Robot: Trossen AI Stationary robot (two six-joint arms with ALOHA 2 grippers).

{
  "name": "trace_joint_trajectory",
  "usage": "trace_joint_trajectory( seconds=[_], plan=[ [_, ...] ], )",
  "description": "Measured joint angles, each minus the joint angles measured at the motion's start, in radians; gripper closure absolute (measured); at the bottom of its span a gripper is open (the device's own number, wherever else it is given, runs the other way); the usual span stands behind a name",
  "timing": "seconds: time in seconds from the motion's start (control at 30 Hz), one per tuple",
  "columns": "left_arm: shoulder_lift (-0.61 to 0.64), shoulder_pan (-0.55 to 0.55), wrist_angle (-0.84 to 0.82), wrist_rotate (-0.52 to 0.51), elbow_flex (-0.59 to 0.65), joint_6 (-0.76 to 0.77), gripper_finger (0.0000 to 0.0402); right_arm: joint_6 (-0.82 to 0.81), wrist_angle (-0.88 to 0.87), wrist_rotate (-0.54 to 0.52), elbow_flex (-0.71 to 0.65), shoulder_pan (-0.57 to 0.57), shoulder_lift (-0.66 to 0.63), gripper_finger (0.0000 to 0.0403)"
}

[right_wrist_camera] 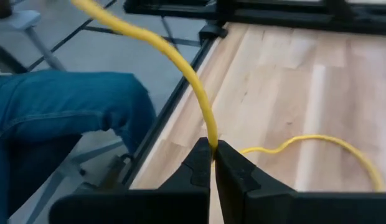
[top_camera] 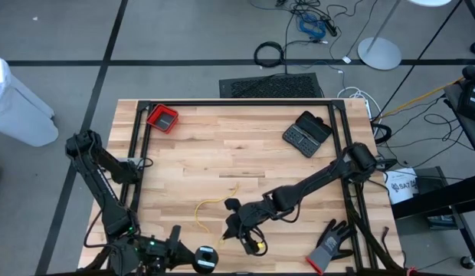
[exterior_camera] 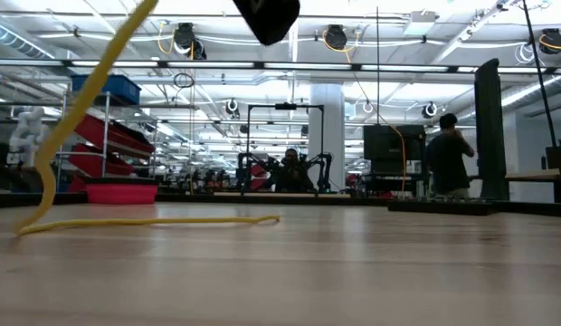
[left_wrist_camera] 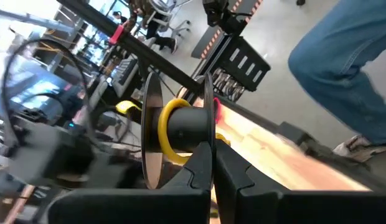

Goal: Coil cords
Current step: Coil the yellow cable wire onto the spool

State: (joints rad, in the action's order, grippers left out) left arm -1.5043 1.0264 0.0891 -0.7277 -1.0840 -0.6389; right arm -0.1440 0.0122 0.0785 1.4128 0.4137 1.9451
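- Your right gripper (right_wrist_camera: 212,155) is pinched shut on the yellow cord (right_wrist_camera: 187,68), well above the table's (top_camera: 222,146) near middle.
- Your left gripper (left_wrist_camera: 213,163) clamps a spool (left_wrist_camera: 180,134) wound with yellow cord at the near-left edge.

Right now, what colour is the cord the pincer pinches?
Yellow cord, clearest in the right wrist view.

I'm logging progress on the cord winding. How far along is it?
Early stage. Done: the left tool holds a spool with one yellow turn around its core. In hand: the right tool is shut on the yellow cord. Left: most of the cord lies loose on the table.
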Motion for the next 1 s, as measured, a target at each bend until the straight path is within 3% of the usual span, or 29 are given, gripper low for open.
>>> trace_joint_trajectory(
  seconds=[0.5, 1.0],
  plan=[
    [-0.001, -0.070, 0.001, 0.197, 0.000, 0.054, 0.0400, 0.018, -0.041, -0.158, 0.000, 0.026, -0.074, 0.0403],
    [-0.011, -0.096, 0.049, 0.278, 0.000, 0.055, 0.0400, 0.018, -0.036, -0.159, 0.000, 0.027, -0.074, 0.0403]
  ],
)
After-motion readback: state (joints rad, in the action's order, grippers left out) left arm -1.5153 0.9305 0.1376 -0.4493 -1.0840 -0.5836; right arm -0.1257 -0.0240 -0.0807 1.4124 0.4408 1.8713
